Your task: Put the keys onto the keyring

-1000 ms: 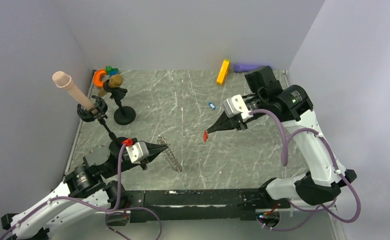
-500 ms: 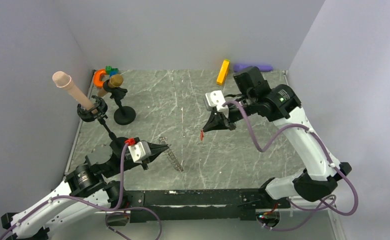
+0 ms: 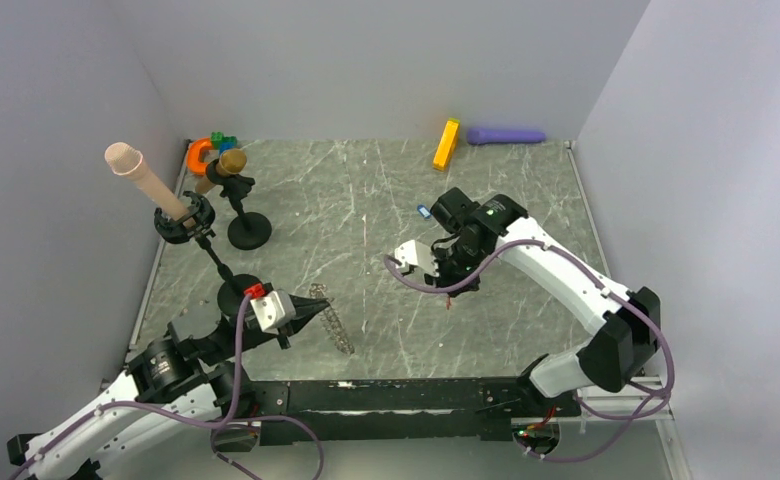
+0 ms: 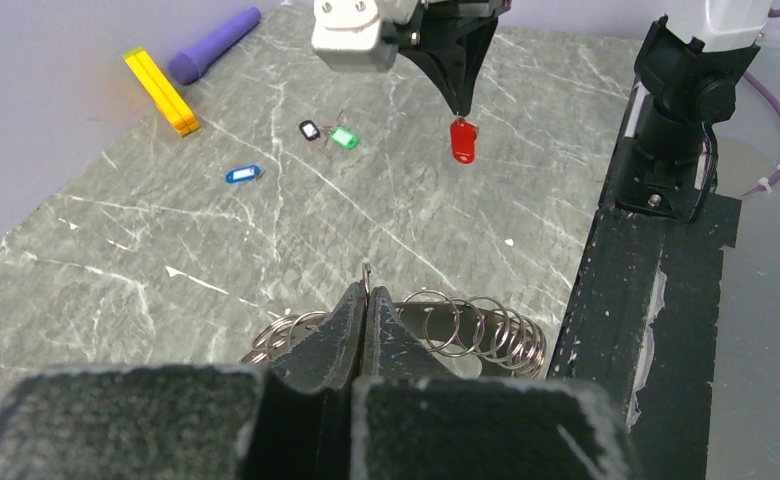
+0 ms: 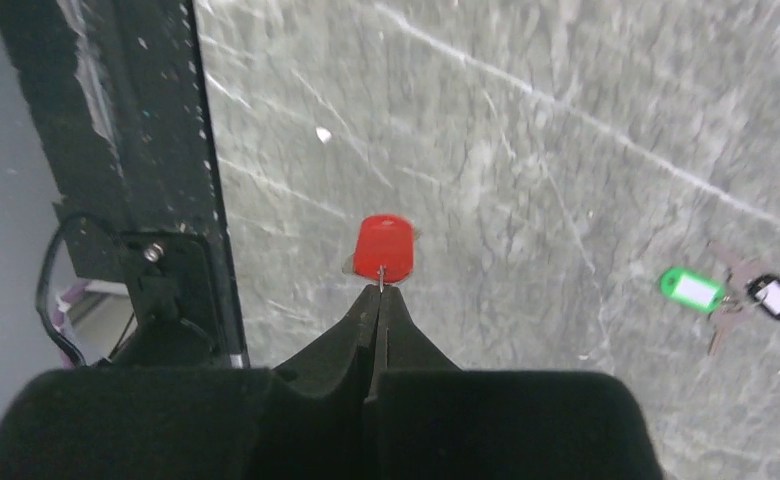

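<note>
I am pinching my left gripper (image 4: 366, 300) tight on one link of the keyring (image 4: 466, 330), with its other loops bunching beside it. My right gripper (image 5: 381, 295) is clamping the red key (image 5: 386, 248) by its wire loop, dangling it over the table (image 4: 116, 270) beyond the keyring. The blue key (image 4: 243, 174), green key (image 4: 343, 137) and black key (image 4: 310, 130) are lying farther beyond.

The grey-green tabletop (image 3: 366, 180) has thin white scratches all over. At the far edge lie a long yellow block (image 3: 446, 144) and, just right of it, a purple cylinder (image 3: 506, 135). A little blue key (image 3: 423, 212) lies nearer the middle. A green key (image 4: 343, 138) and a black key (image 4: 309, 129) lie close together. Two round black stand bases (image 3: 249, 233) sit on the left.
</note>
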